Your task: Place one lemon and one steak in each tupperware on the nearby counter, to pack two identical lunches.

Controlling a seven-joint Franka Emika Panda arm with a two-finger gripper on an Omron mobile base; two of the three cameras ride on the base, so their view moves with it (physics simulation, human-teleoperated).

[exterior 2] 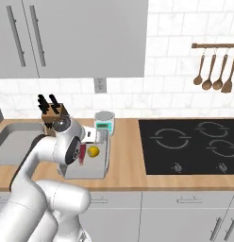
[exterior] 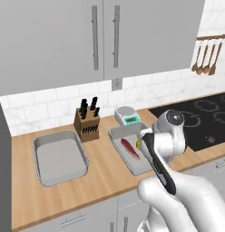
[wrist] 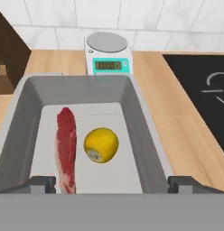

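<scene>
Tupperware, a shallow pale-grey translucent rectangular tray [wrist: 145, 135], sits in the middle of the hand view on the light-brown wood-grain surface [wrist: 186, 122]. Inside it a long red raw steak [wrist: 66, 146] lies along the left side, and a round yellow lemon [wrist: 101, 144] rests just beside it to the right, neither touching the tray walls. The end effector [wrist: 111, 184] hangs over the tray's near end with its two dark fingertips [wrist: 44, 182] spread wide apart at the lower corners of the frame, gripping nothing. A white kitchen scale with a teal front [wrist: 108, 56] stands just beyond the tray's far end, against the white tiled wall. In the left base view, a second grey tray of the same kind [exterior: 60, 158] lies at centre left, well apart from the first, with a brown wooden knife block [exterior: 87, 122] between them, further back.
</scene>
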